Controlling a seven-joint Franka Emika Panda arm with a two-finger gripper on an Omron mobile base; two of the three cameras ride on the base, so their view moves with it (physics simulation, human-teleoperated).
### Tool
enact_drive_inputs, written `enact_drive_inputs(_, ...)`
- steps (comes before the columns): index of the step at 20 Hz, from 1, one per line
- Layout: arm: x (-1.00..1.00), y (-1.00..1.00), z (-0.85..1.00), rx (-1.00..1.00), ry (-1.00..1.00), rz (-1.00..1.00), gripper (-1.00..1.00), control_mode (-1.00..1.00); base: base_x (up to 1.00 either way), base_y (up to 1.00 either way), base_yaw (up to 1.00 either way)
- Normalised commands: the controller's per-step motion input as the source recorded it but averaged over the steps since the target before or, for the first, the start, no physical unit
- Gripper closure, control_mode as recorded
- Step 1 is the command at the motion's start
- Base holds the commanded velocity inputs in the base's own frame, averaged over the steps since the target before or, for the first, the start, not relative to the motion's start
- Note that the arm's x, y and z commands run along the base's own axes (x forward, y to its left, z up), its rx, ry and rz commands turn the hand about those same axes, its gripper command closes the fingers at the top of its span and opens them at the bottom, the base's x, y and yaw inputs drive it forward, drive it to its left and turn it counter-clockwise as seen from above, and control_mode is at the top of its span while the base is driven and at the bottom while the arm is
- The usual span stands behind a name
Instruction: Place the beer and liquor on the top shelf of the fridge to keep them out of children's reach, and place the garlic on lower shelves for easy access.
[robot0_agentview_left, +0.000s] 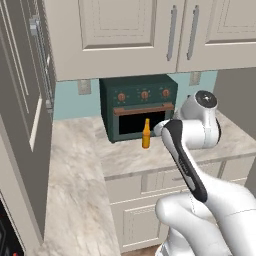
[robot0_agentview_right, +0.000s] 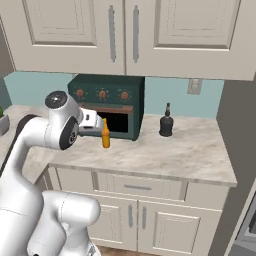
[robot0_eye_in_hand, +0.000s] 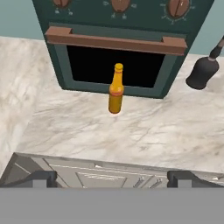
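Note:
The beer (robot0_eye_in_hand: 116, 92), a slim orange bottle, stands upright on the marble counter (robot0_eye_in_hand: 153, 131) just in front of the green oven's dark window. It also shows as the beer (robot0_agentview_left: 146, 135) and the beer (robot0_agentview_right: 105, 134). The liquor (robot0_agentview_right: 166, 123), a squat black bottle, stands to its right near the oven's corner, seen as the liquor (robot0_eye_in_hand: 202, 72) too. My gripper (robot0_eye_in_hand: 112, 178) is open wide, short of the counter's front edge and aimed at the beer, nothing between its fingers. The garlic and the fridge's top shelf are out of view.
The dark green countertop oven (robot0_agentview_right: 107, 102) sits against the blue backsplash under cream wall cabinets (robot0_agentview_right: 125, 35). A tall grey panel with a handle (robot0_agentview_left: 22, 120) stands left of the L-shaped counter. A dark grey wall (robot0_agentview_right: 240, 135) ends the counter on the right.

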Motion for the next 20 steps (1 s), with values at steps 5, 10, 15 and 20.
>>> enact_drive_inputs(5,0.40,0.01,-0.51,0.00,-0.02,0.00,-1.00,-1.00,0.00,0.00,0.00)
enact_drive_inputs(10,0.35,0.03,-0.29,0.00,-0.11,0.00,-1.00,-1.00,0.00,0.00,0.00)
enact_drive_inputs(15,0.35,0.01,-0.25,0.00,-0.10,0.00,-1.00,-1.00,0.00,0.00,0.00)
enact_drive_inputs(20,0.27,0.00,-0.01,0.03,0.00,-0.02,-1.00,-1.00,0.00,0.00,0.00)
